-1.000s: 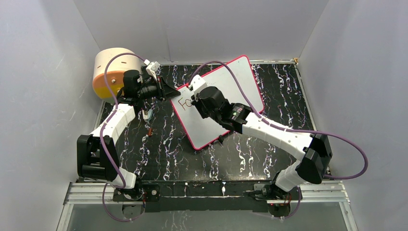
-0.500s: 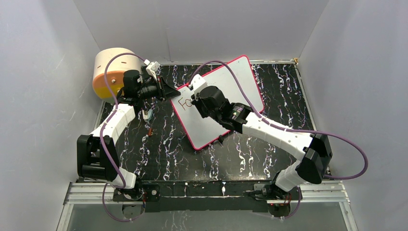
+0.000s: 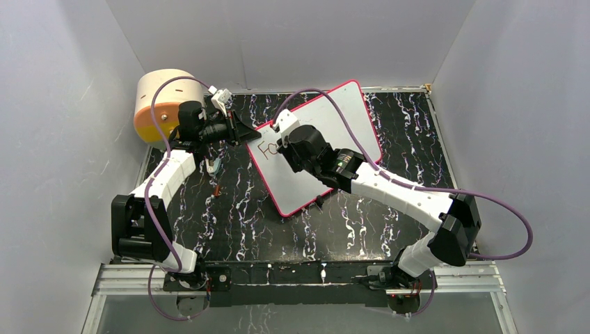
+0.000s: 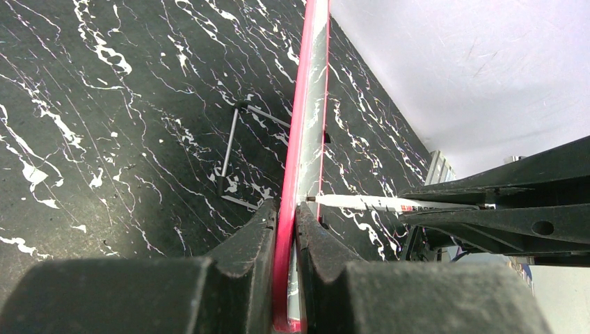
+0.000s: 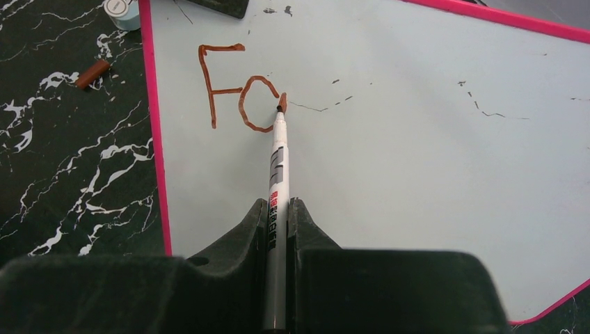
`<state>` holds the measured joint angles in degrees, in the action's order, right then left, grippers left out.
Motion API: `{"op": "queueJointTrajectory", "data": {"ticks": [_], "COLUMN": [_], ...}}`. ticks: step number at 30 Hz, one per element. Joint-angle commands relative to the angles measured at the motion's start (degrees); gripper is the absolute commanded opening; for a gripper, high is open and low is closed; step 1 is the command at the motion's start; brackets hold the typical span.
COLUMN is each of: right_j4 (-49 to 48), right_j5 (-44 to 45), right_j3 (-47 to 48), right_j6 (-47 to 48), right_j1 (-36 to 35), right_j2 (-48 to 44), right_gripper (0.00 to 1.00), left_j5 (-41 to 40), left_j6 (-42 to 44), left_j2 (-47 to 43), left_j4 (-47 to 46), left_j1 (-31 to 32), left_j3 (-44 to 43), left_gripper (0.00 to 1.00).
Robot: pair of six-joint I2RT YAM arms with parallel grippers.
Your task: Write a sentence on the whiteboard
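The left hand (image 4: 285, 217) clamps the whiteboard (image 5: 417, 153) edge; blank surface beyond marker (image 5: 279, 167).

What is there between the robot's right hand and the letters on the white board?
Only the marker, clamped in the right hand; its tip touches the letters on the whiteboard. The right wrist view shows this.

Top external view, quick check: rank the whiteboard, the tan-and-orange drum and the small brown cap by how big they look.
1. whiteboard, clearly largest.
2. drum.
3. brown cap, by far the smallest.
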<state>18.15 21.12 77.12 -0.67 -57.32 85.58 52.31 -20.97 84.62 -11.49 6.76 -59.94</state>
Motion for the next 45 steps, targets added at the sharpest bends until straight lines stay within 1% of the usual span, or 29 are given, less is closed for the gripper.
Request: {"op": "queueJointTrajectory", "data": {"ticks": [1,12,18,31,37,45], "right_j4": [2.2,2.4,1.8,-4.7,-7.8,-9.6], "right_j5": [-0.5,3.1,3.6,0.8,0.8,0.5], "right_j3": [0.1,-1.5,-1.9,-2.9,-2.6,-2.1], "right_j6": [-0.2,-0.3,-0.5,-0.7,-0.3,-0.2], "right_j1": [0.5,0.6,0.7,0.9,1.3,1.6], "right_j2": [-1.2,-2.0,-2.5,-5.8,-5.2,-3.8], "right_gripper": [0.00,0.00,0.00,0.00,0.00,0.00], "left_j5": [-2.5,-2.5,-2.5,-2.5,-2.4,-2.4], "left_j6": [2.2,2.3,2.3,2.3,2.3,2.4], "left_j2": [0.7,0.7,0.7,0.7,0.7,0.7], "left_j4": [4.5,4.7,4.7,4.8,4.7,4.8], "left_j1": [1.1,1.1,1.1,1.1,1.1,1.1], "left_j3": [-0.6,-0.7,-0.7,-0.6,-0.6,-0.6], "left_gripper": [0.00,0.00,0.00,0.00,0.00,0.00]}}
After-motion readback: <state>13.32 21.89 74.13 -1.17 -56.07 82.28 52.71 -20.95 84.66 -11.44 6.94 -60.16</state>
